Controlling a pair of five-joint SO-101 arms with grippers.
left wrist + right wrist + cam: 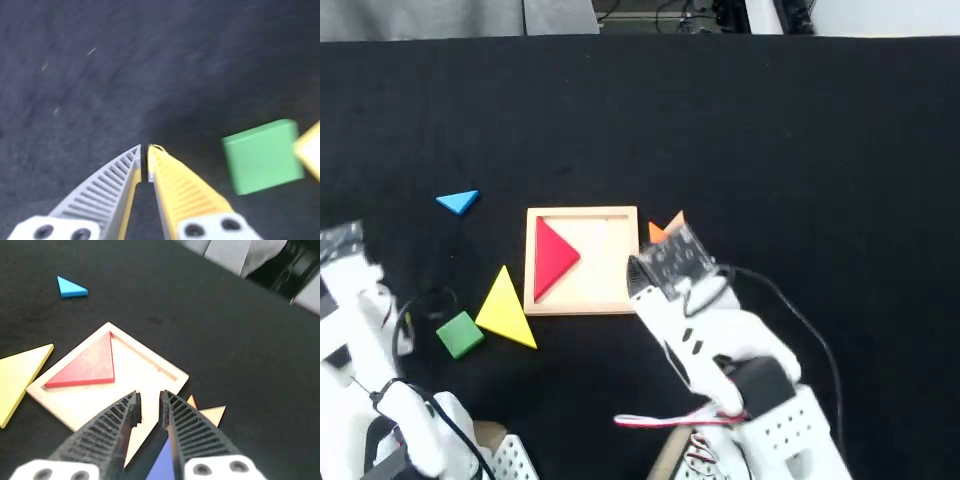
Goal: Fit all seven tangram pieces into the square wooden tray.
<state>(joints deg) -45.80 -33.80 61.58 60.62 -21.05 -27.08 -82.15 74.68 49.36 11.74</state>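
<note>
The square wooden tray [610, 290] [155, 371] lies mid-table with a red triangle [554, 257] [87, 369] inside it. To its left lie a yellow triangle [505, 308] [17, 377], a green square [460, 334] [262, 156] and, farther back, a small blue triangle [457, 202] [71, 287]. An orange piece [667, 228] [212, 415] rests by the tray's right side. My right gripper [655, 265] [149, 407] hovers over the tray's right edge, its fingers a narrow gap apart with nothing between the tips; a blue piece [162, 465] shows beneath it. My left gripper [145, 150] [405, 333] is shut and empty, just left of the green square.
Black cloth covers the table [770, 130]. A corner of the yellow triangle [311, 155] shows past the green square in the left wrist view. Cables run from the right arm [740, 370] near the table's front edge.
</note>
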